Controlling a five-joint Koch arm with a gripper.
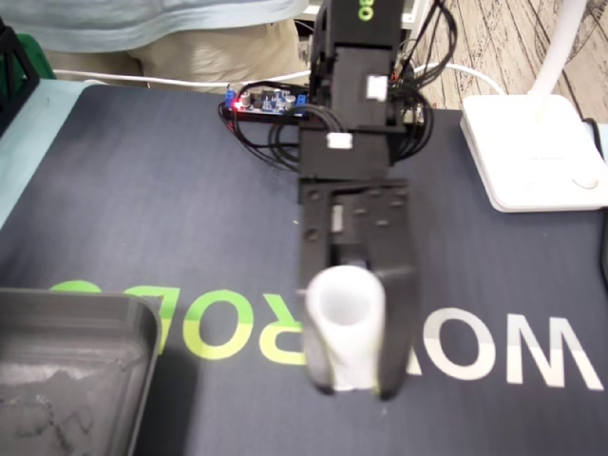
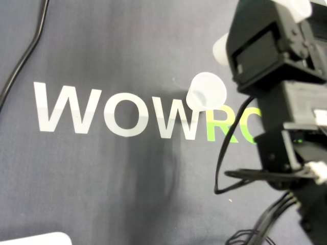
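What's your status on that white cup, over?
Fingers flank white cup in fixed view, grip unconfirmed. Cup over mat lettering. Grey tray left, nothing between.

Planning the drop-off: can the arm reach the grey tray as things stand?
Probably yes: only bare mat lies between the grey tray and the fingers holding the white cup.

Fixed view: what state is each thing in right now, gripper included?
gripper: shut on the white cup.
white cup: upright, open end up, held between the jaws.
controller board: red light on.
grey tray: flat on the mat, partly out of frame.
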